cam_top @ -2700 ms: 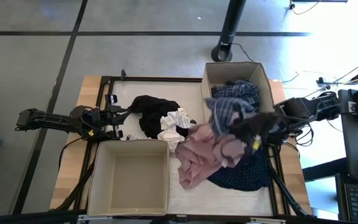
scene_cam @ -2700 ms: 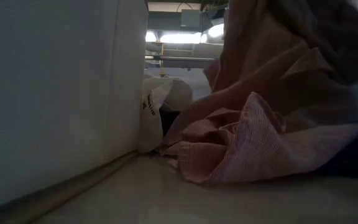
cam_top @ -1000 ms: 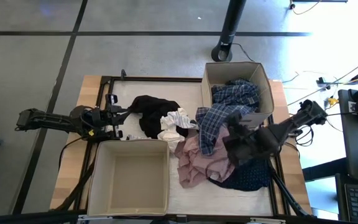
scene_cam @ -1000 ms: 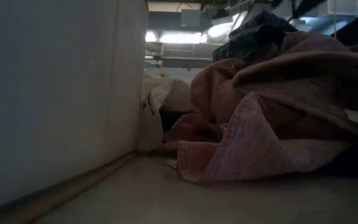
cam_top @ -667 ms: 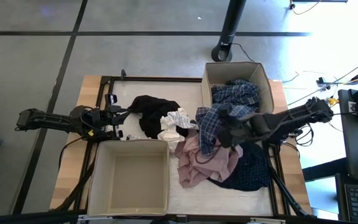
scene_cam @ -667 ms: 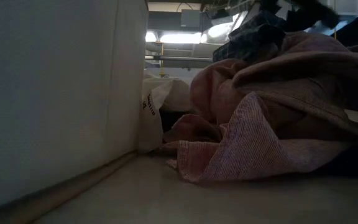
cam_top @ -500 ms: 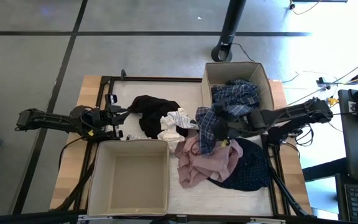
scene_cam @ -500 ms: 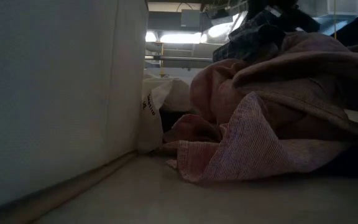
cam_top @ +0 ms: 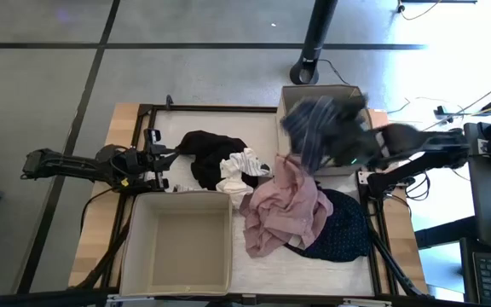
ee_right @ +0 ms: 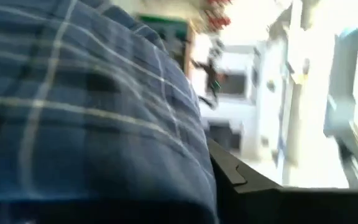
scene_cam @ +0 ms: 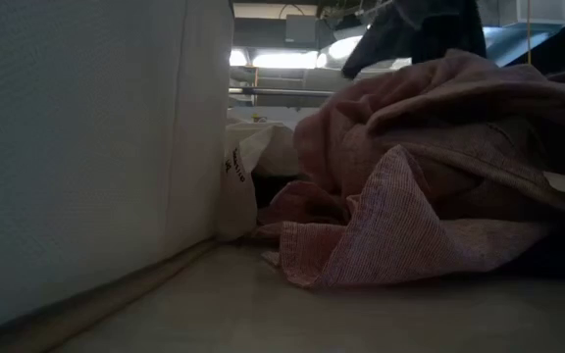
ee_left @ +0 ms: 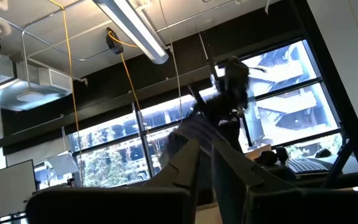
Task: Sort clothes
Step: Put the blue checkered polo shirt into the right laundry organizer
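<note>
My right gripper (cam_top: pixel 350 145) is shut on the blue plaid shirt (cam_top: pixel 318 124), raised over the far right beige box (cam_top: pixel 322 89). The shirt fills the left half of the right wrist view (ee_right: pixel 86 106) and hangs dark at the top of the low view (scene_cam: pixel 430 25). The dusty pink garment (cam_top: pixel 284 209) lies on the navy dotted piece (cam_top: pixel 346 228). The black garment (cam_top: pixel 211 152) and a white piece (cam_top: pixel 241 169) lie mid-table. My left gripper (cam_top: pixel 167 159) waits shut at the black garment's left edge. My right gripper holds the blue plaid shirt by a bunch of its cloth (ee_right: pixel 166 143), which covers the fingers in the right wrist view; which part it has cannot be told. The arm reaches in from the table's right. The shirt (cam_top: pixel 301 149) hangs slack below the gripper, off the pink garment.
A second beige box (cam_top: pixel 135 247) stands at the near left, and its wall fills the left of the low view (scene_cam: pixel 86 147). A black metal frame (cam_top: pixel 220 108) runs along the table's edges. A dark stand's foot (cam_top: pixel 307 70) is on the floor beyond the far edge.
My right gripper has gone from over the pink garment toward the far edge, taken hold of the plaid shirt and risen with it over the far right box. The shirt's part that was draped on the pink garment is lifted off it.
</note>
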`<state>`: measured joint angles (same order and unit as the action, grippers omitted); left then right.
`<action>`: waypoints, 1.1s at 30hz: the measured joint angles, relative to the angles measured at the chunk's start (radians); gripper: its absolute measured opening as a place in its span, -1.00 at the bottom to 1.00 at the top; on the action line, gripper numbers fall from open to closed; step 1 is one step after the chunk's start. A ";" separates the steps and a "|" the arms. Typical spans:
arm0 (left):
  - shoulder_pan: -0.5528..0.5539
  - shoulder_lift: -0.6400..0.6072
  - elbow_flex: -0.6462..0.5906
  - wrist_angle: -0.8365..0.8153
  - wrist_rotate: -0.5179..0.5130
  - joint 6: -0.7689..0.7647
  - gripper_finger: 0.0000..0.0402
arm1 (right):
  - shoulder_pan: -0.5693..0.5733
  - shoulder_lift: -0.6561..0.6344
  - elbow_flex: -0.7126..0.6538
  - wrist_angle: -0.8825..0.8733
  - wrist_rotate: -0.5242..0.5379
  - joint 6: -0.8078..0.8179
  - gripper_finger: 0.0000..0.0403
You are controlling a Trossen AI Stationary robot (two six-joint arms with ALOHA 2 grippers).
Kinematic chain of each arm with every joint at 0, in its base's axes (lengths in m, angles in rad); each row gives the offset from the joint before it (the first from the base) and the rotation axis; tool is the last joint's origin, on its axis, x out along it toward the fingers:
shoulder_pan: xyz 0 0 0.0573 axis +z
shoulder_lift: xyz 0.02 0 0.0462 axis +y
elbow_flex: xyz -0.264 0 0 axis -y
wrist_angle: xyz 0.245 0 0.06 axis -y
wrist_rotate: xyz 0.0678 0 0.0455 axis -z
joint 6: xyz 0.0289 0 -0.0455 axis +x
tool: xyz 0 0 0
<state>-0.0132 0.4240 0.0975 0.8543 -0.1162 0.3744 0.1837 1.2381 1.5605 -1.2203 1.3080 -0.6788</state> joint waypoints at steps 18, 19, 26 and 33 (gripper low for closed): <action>0.000 0.000 0.000 0.002 0.000 0.000 -0.85 | -0.520 -0.087 -0.039 0.019 -0.383 0.110 -0.93; 0.000 0.000 0.000 0.002 0.000 0.000 -0.85 | -0.542 -0.087 -0.077 0.034 -0.418 0.110 -0.94; 0.000 0.000 0.000 0.002 0.000 0.026 -0.85 | -0.637 -0.086 -0.311 0.193 -0.570 0.124 -0.95; 0.000 0.000 0.000 0.003 0.000 0.027 -0.85 | -0.664 -0.045 -0.380 0.232 -0.609 0.125 -0.72</action>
<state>-0.0132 0.4240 0.0975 0.8574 -0.1165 0.4011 -0.4801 1.1930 1.1802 -0.9887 0.6986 -0.5542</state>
